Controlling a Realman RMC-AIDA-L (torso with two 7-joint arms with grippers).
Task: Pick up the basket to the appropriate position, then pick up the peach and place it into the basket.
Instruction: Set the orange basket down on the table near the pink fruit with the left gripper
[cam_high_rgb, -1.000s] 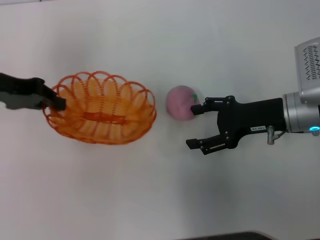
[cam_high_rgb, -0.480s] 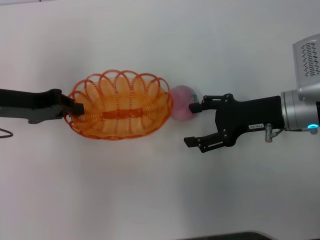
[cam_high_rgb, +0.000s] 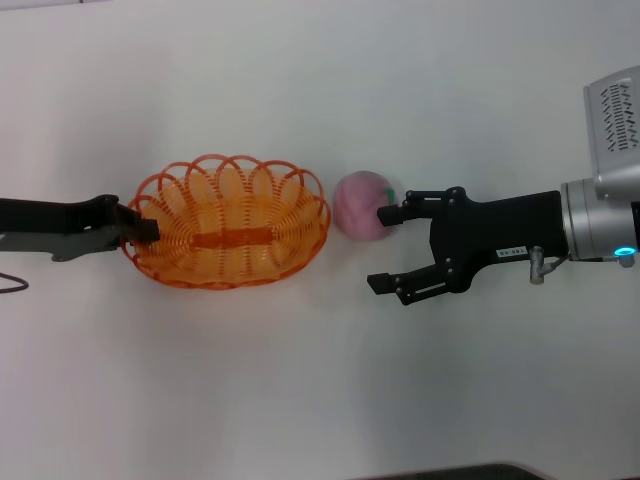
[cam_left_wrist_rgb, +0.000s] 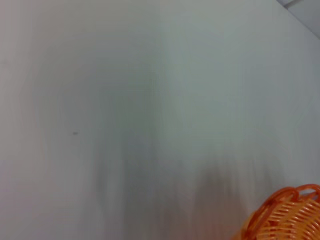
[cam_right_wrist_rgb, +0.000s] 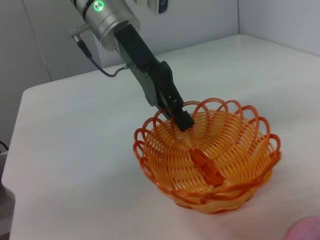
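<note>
Currently right gripper (cam_high_rgb: 390, 248) jaws spread wide, holding nothing; its far fingertip (cam_high_rgb: 388, 214) touches the peach (cam_high_rgb: 360, 206). Peach sits on the white table (cam_high_rgb: 300, 380), just beside the basket (cam_high_rgb: 228, 220), a narrow gap between them. Left gripper (cam_high_rgb: 140, 230) is clamped on the basket's left rim.

We see a plain white table (cam_high_rgb: 300, 380). On it sit the orange basket (cam_high_rgb: 228, 222) and, just beside its right end, the pink peach (cam_high_rgb: 360, 206).
</note>
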